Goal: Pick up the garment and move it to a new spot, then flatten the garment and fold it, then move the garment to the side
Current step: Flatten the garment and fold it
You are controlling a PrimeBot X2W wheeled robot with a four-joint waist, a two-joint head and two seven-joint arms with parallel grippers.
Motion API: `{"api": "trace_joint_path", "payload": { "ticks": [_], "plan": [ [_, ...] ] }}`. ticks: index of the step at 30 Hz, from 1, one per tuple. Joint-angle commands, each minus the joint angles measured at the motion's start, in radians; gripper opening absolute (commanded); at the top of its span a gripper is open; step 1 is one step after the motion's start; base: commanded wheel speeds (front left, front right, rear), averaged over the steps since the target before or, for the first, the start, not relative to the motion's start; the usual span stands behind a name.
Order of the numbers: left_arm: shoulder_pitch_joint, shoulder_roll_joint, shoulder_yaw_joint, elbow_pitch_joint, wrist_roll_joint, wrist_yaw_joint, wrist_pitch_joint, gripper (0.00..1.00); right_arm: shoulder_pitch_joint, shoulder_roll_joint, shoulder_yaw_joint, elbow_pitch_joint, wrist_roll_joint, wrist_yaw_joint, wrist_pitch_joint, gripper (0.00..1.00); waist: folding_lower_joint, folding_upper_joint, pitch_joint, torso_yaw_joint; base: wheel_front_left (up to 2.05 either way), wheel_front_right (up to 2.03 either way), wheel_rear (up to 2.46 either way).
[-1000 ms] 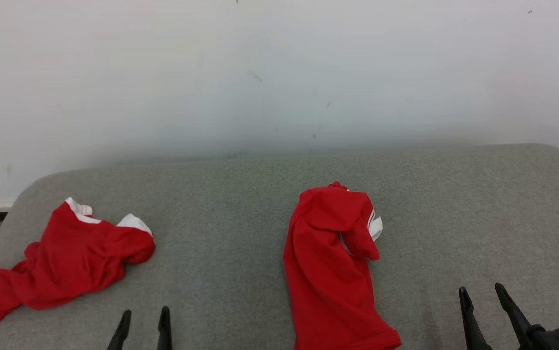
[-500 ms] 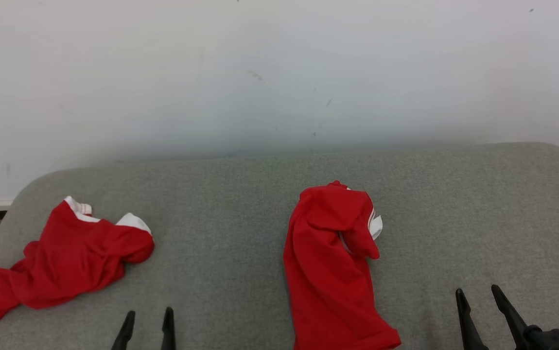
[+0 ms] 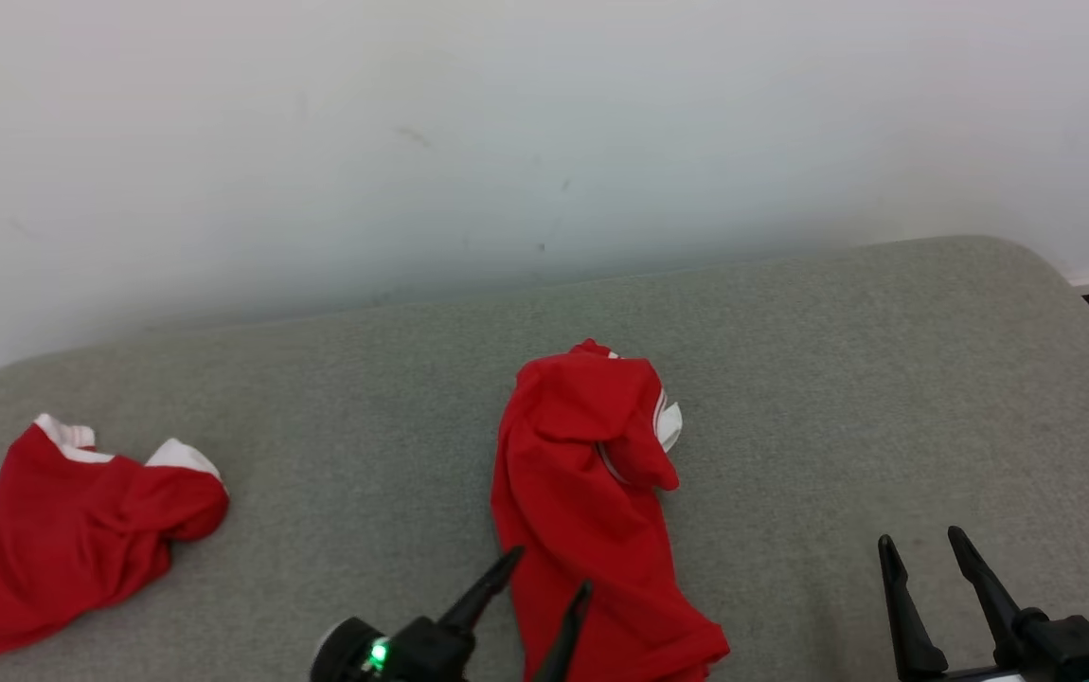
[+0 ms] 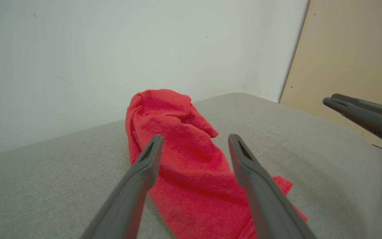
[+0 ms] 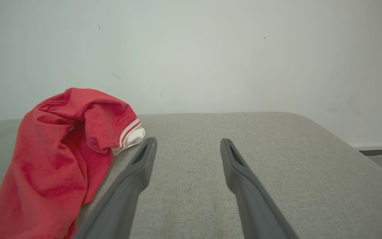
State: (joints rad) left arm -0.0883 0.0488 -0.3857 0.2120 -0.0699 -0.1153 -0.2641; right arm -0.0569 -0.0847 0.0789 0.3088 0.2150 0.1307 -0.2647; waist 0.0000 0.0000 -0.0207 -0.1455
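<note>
The garment (image 3: 592,511) is bright red cloth bunched into a long, lumpy roll. Its far end is folded over itself, and a white cuff (image 3: 669,426) with thin stripes pokes out at 3 o'clock. It lies near the middle of the grey padded surface (image 3: 838,379), reaching to the near edge of the head view.

Its long axis runs almost from 12 to 6. The bunched, cuffed end points to 12 and the flatter end drifts toward 5.

The left gripper (image 3: 550,569) sits at that near end with its claw spread wide and holding nothing. One finger is over the red cloth and the other is off its 9 o'clock edge. Whether either finger touches the cloth, I cannot tell.

The right gripper (image 3: 920,537) is also wide and empty, over bare padding at 4 o'clock, well apart from the garment. A second red garment (image 3: 71,530) lies crumpled at 8 o'clock.
</note>
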Motion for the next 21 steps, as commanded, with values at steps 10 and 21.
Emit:
{"api": "trace_joint_path", "payload": {
  "ticks": [10, 21],
  "plan": [
    [-0.151, 0.004, -0.239, 0.266, -0.015, -0.012, 0.080, 1.00, -0.025, 0.006, 0.005, -0.001, 0.006, 0.000, 0.000, 1.00, 0.0000, 0.0000, 0.040, -0.125, 0.00, 0.00, 0.00],
    [-0.224, 0.004, -0.297, 0.457, -0.023, 0.045, 0.166, 1.00, -0.034, 0.016, 0.005, -0.003, 0.008, 0.000, 0.000, 1.00, 0.0000, 0.0000, 0.075, -0.179, 0.00, 0.00, 0.00]
  ]
}}
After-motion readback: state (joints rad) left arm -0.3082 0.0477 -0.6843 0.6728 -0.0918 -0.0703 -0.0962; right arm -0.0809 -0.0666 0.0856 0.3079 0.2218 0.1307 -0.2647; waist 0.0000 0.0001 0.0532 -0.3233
